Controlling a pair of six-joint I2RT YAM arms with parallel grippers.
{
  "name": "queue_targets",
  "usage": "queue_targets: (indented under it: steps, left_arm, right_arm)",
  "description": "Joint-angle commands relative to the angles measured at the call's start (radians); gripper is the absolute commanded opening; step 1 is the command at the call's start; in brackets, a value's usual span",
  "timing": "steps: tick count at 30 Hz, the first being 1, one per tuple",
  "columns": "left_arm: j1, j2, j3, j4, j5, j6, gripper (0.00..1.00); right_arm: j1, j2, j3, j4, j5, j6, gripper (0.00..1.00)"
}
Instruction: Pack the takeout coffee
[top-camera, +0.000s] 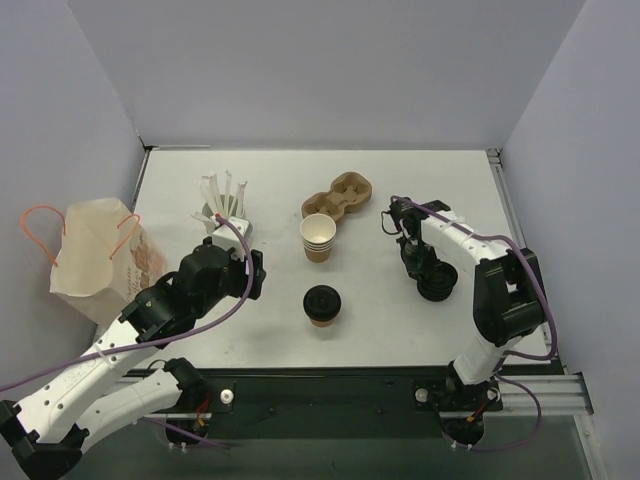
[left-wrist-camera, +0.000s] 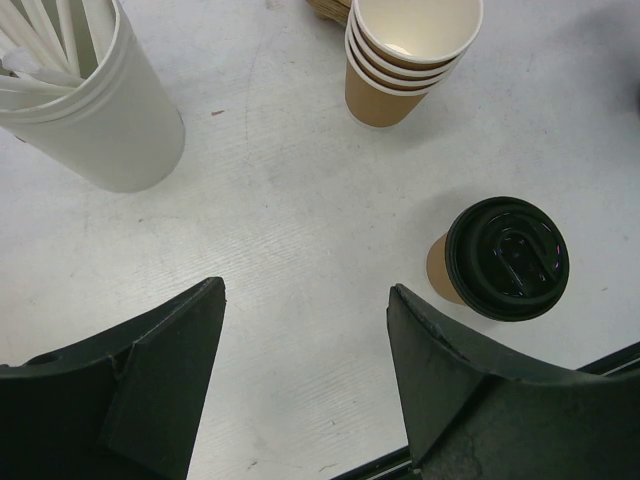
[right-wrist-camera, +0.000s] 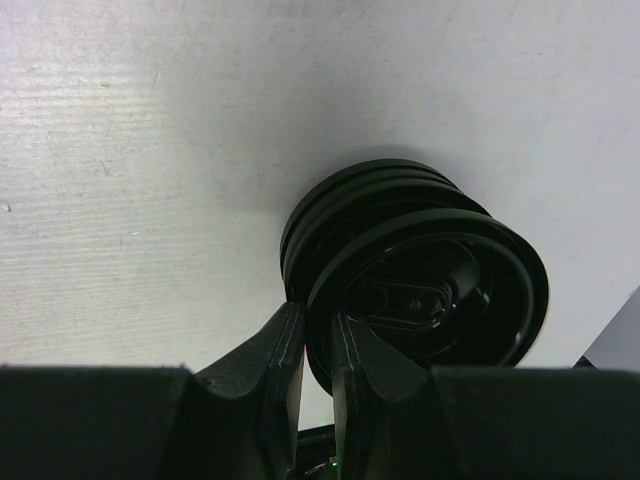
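The left end effector (left-wrist-camera: 305, 300) hangs over the surface (top-camera: 385, 330) with its fingers wide apart and nothing between them. The takeout coffee (left-wrist-camera: 505, 258), a tan cup capped with its black lid, stands upright just ahead of the right-hand finger and outside the gap, not touching it. Further ahead stands a nested stack of tan cups (left-wrist-camera: 410, 60), and ahead to the left a white tub of white sticks (left-wrist-camera: 100, 110).

The right end effector (right-wrist-camera: 317, 325) is clamped on the rim of the top lid (right-wrist-camera: 430, 300) of a stack of black lids (top-camera: 437, 280), one finger inside the rim and one outside. The lidded cup is well apart from this end effector, off to its left in the top view.
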Motion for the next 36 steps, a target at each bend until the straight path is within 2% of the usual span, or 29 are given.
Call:
queue_targets:
  steps: [1, 10, 19, 23, 28, 31, 32, 35, 36]
  left_arm:
    - [0.004, -0.011, 0.007, 0.015, -0.018, 0.0, 0.76]
    - [0.005, -0.008, 0.007, 0.015, -0.017, -0.001, 0.76]
    - [0.005, -0.006, 0.008, 0.014, -0.015, 0.002, 0.76]
    - [0.004, -0.006, 0.007, 0.012, -0.015, 0.002, 0.76]
    - [0.005, -0.008, 0.007, 0.014, -0.018, 0.002, 0.76]
    - [0.005, -0.008, 0.005, 0.012, -0.024, 0.004, 0.76]
    - [0.004, -0.008, 0.008, 0.011, -0.029, 0.004, 0.76]
    - [0.007, -0.019, 0.005, 0.015, -0.04, 0.004, 0.76]
    - [0.007, -0.023, 0.007, 0.017, -0.047, 0.005, 0.76]
  right_arm:
    - [-0.007, -0.002, 0.026, -0.027, 0.008, -0.018, 0.16]
    - [-0.007, 0.009, 0.049, -0.03, 0.0, -0.007, 0.16]
    - [-0.013, 0.007, 0.021, -0.032, -0.008, 0.012, 0.21]
    - [-0.013, -0.028, 0.029, -0.045, -0.012, 0.022, 0.29]
    - [-0.012, -0.094, 0.057, -0.095, -0.061, 0.048, 0.33]
    - [-0.007, -0.161, 0.067, -0.11, -0.099, 0.073, 0.38]
    - [-0.003, -0.203, 0.066, -0.108, -0.154, 0.094, 0.4]
    - [0.026, -0.287, 0.047, -0.046, -0.237, 0.149, 0.47]
    - [0.072, -0.309, 0.029, 0.005, -0.267, 0.169, 0.49]
